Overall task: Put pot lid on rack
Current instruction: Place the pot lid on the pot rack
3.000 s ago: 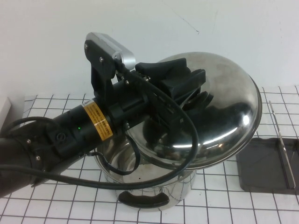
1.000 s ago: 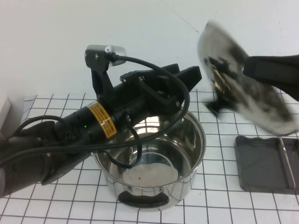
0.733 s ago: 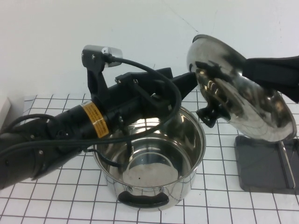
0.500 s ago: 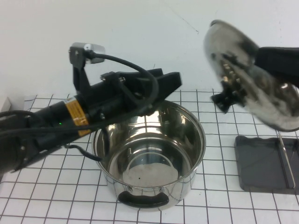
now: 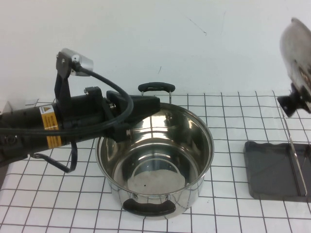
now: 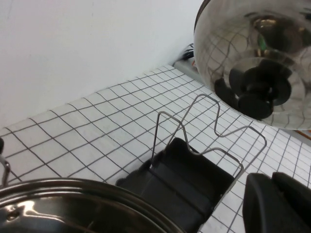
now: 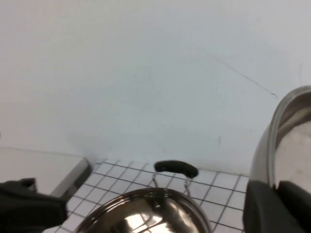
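The pot lid (image 5: pixel 297 53) is a polished steel dome with a black knob (image 5: pixel 291 103). It hangs on edge high at the far right, above the rack (image 5: pixel 272 170), a dark grey tray with a thin wire frame (image 5: pixel 291 145). My right gripper (image 7: pixel 278 191) is shut on the lid's rim (image 7: pixel 269 141); it is outside the high view. My left gripper (image 5: pixel 150 103) is shut and empty over the pot's left rim. In the left wrist view the lid (image 6: pixel 243 48) hangs above the rack (image 6: pixel 180 179), with my left gripper (image 6: pixel 273 182) well apart from both.
The deep steel pot (image 5: pixel 155 160) with black handles stands open at the table's centre, also in the right wrist view (image 7: pixel 146 213). A white wall runs behind the checked table. A pale box edge (image 5: pixel 6 109) sits at the far left.
The lid left my left gripper and moved right and up, held by the right gripper, from over the pot to above the rack. My left arm drew back left and lower.
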{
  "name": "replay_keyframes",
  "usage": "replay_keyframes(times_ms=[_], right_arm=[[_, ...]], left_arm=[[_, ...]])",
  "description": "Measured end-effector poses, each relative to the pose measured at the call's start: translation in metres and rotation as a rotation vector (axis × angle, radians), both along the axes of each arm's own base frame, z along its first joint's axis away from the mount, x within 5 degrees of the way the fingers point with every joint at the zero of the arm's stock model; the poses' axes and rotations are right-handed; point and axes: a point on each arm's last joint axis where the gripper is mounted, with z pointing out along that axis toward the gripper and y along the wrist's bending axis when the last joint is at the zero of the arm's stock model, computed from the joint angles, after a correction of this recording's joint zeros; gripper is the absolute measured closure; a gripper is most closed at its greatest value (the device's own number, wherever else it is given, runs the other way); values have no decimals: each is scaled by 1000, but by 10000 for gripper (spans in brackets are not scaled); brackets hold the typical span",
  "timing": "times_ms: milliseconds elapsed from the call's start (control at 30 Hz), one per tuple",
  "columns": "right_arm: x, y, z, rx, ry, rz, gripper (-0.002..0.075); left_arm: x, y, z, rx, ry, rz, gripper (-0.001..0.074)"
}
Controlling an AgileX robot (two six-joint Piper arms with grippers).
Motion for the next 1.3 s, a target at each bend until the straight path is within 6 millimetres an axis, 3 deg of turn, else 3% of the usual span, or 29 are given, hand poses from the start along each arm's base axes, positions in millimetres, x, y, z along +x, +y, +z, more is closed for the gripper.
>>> replay_keyframes(times_ms=[167,400,767,1300], right_arm=[[8,-9,-30,34,59,-126,702],[21,-10,-42,-7,29,-148,702],[44,-4,-69,-11,138,-89,702],[51,-3,-80,-15,183,-92,672]], left_arm=[[-2,0,-2,24,-5,-26,734],[-3,-1,-3,43,-12,-40,735],[-6,-1,-6,78,-9,-66,736],[-6,-1,-8,93,-8,-75,736]])
